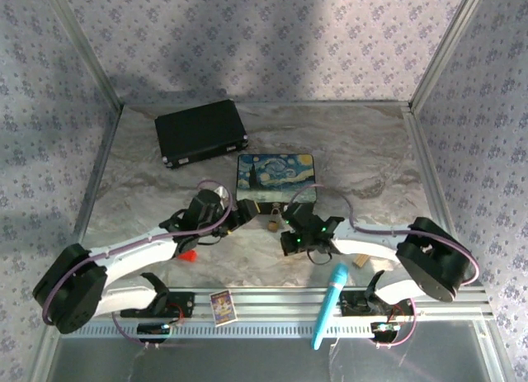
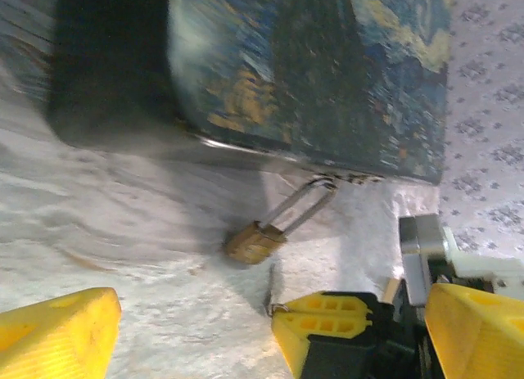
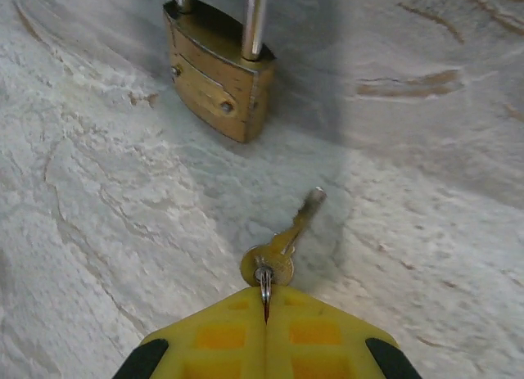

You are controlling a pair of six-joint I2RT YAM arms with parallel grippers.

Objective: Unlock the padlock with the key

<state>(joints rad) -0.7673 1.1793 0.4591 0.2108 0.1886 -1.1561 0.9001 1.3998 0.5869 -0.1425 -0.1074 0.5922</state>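
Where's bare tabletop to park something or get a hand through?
Free: far right, between the tin box and right wall; left, in front of the black case. Crowded: in front of the box, with padlock, key, left gripper, right gripper.

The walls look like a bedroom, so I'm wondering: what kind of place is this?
Probably a robot practice booth, not a room: wallpapered panels box in a marble-look table, and the left arm and right arm are bolted to a metal rail at its edge.
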